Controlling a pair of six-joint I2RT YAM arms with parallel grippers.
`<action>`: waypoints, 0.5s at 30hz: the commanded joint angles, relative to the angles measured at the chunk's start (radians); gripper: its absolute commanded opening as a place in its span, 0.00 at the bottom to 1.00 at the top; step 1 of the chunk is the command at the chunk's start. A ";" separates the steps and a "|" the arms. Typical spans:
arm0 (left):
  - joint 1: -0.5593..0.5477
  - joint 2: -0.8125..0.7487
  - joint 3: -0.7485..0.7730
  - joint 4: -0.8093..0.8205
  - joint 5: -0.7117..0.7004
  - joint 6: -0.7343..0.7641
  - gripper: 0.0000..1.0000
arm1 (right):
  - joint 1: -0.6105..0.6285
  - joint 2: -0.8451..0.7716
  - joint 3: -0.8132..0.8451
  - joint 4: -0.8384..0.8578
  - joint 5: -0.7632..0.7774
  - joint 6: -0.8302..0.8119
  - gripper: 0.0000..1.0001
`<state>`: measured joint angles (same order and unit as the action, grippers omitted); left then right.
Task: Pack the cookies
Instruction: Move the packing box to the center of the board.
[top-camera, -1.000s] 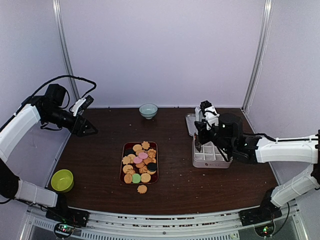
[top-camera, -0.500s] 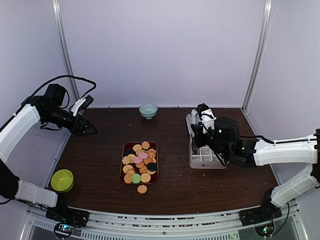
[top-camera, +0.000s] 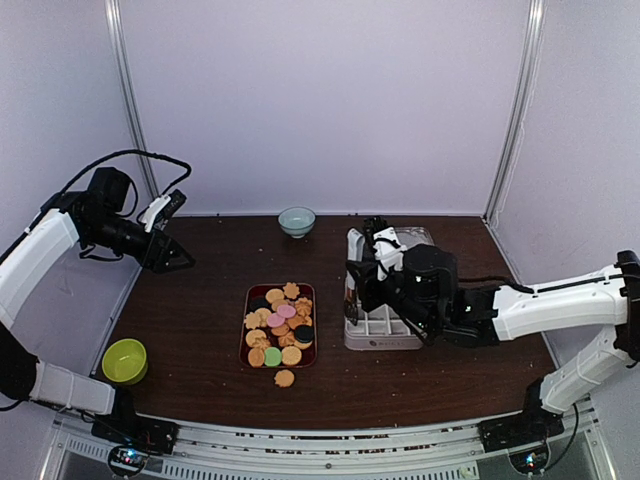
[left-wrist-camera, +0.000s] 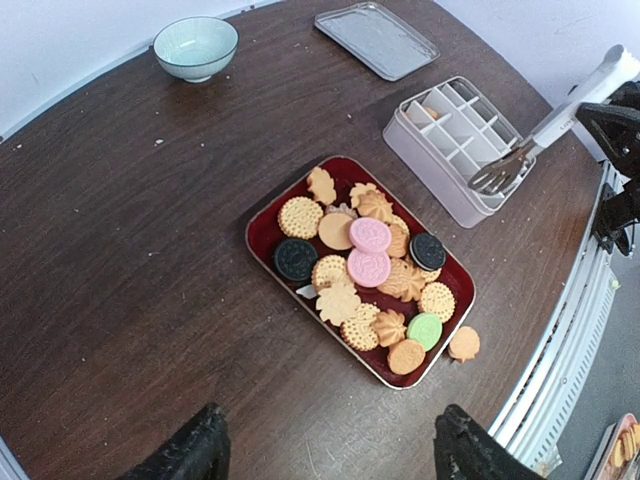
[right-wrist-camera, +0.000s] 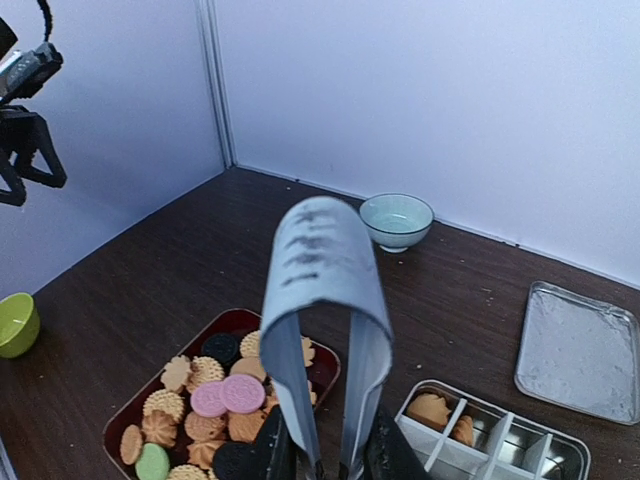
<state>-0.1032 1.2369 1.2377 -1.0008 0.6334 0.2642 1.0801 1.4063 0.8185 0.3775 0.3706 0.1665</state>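
Note:
The cookies (top-camera: 280, 325) (left-wrist-camera: 360, 265) (right-wrist-camera: 200, 400) lie heaped on a dark red tray (top-camera: 255, 292) (left-wrist-camera: 455, 280) at the table's middle. One cookie (top-camera: 285, 378) (left-wrist-camera: 463, 343) lies on the wood just in front of the tray. A white divided box (top-camera: 385, 340) (left-wrist-camera: 420, 160) (right-wrist-camera: 500, 440) sits right of the tray and holds a few orange cookies (right-wrist-camera: 430, 408). My right gripper (top-camera: 372, 278) (right-wrist-camera: 330, 465) is shut on metal tongs (right-wrist-camera: 325, 260) (left-wrist-camera: 540, 140), whose tips hang over the box's near edge. My left gripper (top-camera: 178, 258) (left-wrist-camera: 335, 460) is open, high at the far left, holding nothing.
A pale bowl (top-camera: 297, 220) (left-wrist-camera: 196, 45) (right-wrist-camera: 397, 220) stands at the back centre. A green bowl (top-camera: 124, 360) (right-wrist-camera: 15, 322) sits front left. The box's flat metal lid (top-camera: 418, 236) (left-wrist-camera: 376, 40) (right-wrist-camera: 578, 352) lies behind the box. Walls and frame posts enclose the table.
My right arm has swung left with the tongs toward the tray, and the white box now lies further left, closer to the tray. The left arm has not moved.

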 joint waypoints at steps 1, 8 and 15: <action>0.008 -0.027 -0.013 0.007 0.020 0.013 0.73 | 0.061 0.035 0.103 0.028 0.034 0.027 0.12; 0.008 -0.032 -0.019 0.007 0.013 0.017 0.73 | 0.097 0.044 0.187 0.009 0.070 -0.036 0.16; 0.008 -0.033 -0.020 0.007 0.009 0.019 0.73 | 0.123 0.129 0.283 0.022 -0.111 -0.039 0.19</action>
<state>-0.1032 1.2201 1.2194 -1.0042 0.6327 0.2649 1.1812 1.4731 1.0214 0.3702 0.3649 0.1371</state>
